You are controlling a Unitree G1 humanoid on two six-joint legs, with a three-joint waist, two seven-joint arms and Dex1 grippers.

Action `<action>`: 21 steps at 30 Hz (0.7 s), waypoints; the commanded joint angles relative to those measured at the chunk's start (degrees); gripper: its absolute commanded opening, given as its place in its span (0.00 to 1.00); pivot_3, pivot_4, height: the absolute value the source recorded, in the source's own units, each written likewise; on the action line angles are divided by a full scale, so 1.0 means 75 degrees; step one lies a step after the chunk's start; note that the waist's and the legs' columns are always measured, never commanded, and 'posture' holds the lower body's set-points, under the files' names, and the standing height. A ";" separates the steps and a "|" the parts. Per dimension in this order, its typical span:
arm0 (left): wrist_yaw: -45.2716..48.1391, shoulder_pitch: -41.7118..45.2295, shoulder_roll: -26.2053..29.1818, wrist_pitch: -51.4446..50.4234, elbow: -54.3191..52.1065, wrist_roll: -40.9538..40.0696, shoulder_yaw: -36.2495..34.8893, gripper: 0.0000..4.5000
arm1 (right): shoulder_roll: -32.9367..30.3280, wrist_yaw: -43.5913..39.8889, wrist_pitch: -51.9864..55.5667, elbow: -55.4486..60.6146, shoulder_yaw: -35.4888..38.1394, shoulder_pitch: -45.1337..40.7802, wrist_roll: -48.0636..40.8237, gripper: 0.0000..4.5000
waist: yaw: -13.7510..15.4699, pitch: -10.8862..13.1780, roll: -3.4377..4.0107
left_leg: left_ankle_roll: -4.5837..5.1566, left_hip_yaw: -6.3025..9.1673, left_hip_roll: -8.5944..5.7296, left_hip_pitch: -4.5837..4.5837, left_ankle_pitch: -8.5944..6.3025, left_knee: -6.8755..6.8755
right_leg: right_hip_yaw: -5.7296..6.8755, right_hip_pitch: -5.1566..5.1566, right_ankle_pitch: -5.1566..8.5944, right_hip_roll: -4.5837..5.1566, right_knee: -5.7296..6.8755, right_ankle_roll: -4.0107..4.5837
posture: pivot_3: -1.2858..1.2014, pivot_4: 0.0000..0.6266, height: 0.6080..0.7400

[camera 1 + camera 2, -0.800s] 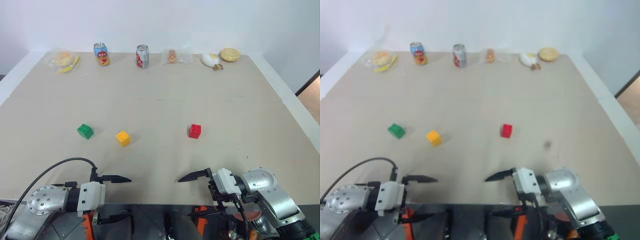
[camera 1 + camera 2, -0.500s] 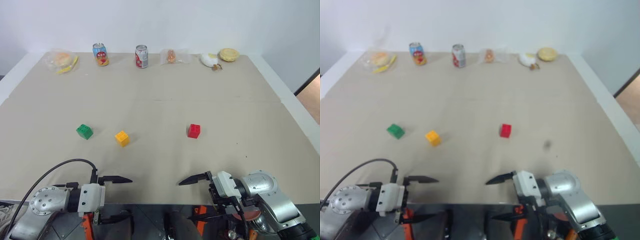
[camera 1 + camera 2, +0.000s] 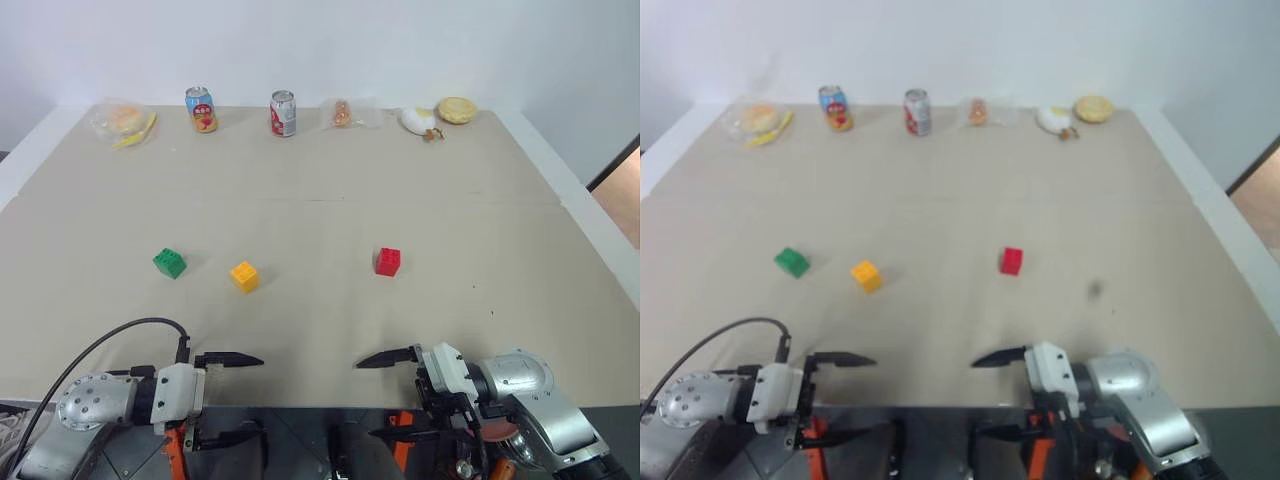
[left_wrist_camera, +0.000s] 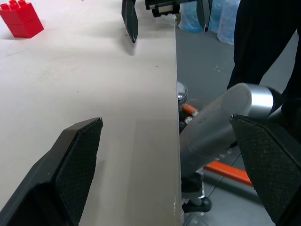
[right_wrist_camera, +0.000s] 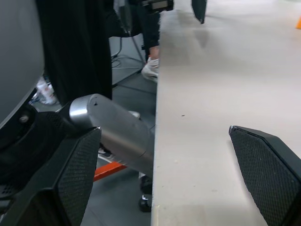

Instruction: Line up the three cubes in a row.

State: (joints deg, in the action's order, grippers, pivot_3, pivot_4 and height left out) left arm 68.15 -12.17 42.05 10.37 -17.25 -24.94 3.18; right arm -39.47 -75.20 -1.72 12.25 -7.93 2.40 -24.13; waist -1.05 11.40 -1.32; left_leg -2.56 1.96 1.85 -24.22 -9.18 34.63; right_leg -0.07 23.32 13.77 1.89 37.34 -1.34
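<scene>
Green cube (image 3: 169, 263), yellow cube (image 3: 244, 276), red cube (image 3: 388, 262): all three sit loose on the beige table (image 3: 320, 180), mid-depth, studs up. Green & yellow near each other, not touching; yellow slightly nearer the robot than green. Red well apart to the right, roughly level w/ green. Not an even row yet.

Rel. to grippers: green & yellow lie ahead of the left gripper (image 3: 228, 398), yellow close to straight beyond its upper fingertip, green off to its outer side. Red lies ahead of the right gripper (image 3: 390, 395), nearly straight beyond its upper fingertip. No cube touched by either.

Left gripper: at near table edge, pointing inward toward the right one, fingers spread wide, nothing between them; one finger over the tabletop, the other below the edge. Right gripper: mirror pose, fingers also wide apart & empty. Tips face each other across a gap.

Left wrist view: red cube (image 4: 21, 18) to the left of the opposite gripper's fingers.

Far edge of table, well beyond both grippers: bagged food (image 3: 124, 122), two drink cans (image 3: 202, 109) (image 3: 284, 113), small bagged item (image 3: 345, 113), white object (image 3: 420, 121), round bun-like item (image 3: 458, 109).
</scene>
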 commanded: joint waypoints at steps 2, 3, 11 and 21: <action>-0.1147 0.0894 -0.0080 -0.1423 -0.0697 -0.1038 -0.0808 1.00 | 0.0428 0.1988 0.1562 0.0840 0.1047 -0.0398 -0.0966 1.00 | 0.0001 0.0000 0.0001 | 0.0002 -0.0001 0.0007 -0.0002 0.0002 0.0013 | 0.0001 0.0000 -0.0008 -0.0005 0.0010 0.0001 | 0.52 0.24 1.00; -0.1473 0.1075 -0.0164 -0.1760 -0.0858 -0.1224 -0.0893 1.00 | 0.0598 0.2624 0.2025 0.0931 0.1239 -0.0583 -0.1094 1.00 | 0.0001 0.0000 0.0000 | 0.0003 -0.0004 0.0011 -0.0002 0.0004 0.0020 | 0.0001 0.0000 -0.0014 -0.0006 0.0012 0.0001 | 0.52 0.24 1.00; -0.3863 0.2097 -0.1430 -0.3079 -0.1585 -0.1395 -0.0905 1.00 | 0.2527 0.8405 0.4778 0.1455 0.1780 -0.2642 0.0724 1.00 | -0.0011 -0.0006 -0.0009 | -0.0001 -0.0033 0.0033 -0.0003 0.0009 0.0040 | -0.0052 0.0008 -0.0067 -0.0048 0.0012 -0.0005 | 0.52 0.24 1.00; -0.4652 0.2991 -0.2405 -0.3232 -0.1286 -0.0548 -0.0317 1.00 | 0.4622 1.1112 0.7759 0.2292 0.2010 -0.3218 0.1239 1.00 | -0.0020 -0.0010 -0.0011 | -0.0001 -0.0041 0.0038 -0.0010 0.0009 0.0036 | -0.0109 0.0017 -0.0099 -0.0083 0.0011 -0.0045 | 0.52 0.24 1.00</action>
State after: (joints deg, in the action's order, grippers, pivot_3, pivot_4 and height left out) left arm 32.93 9.39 23.99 -13.87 -26.38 -29.19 0.61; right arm -5.37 6.77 54.38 25.63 5.57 -20.79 -14.73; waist -1.20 11.32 -1.40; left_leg -2.56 1.65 2.13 -24.30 -9.11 34.91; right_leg -0.89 23.44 13.01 1.27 37.42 -1.67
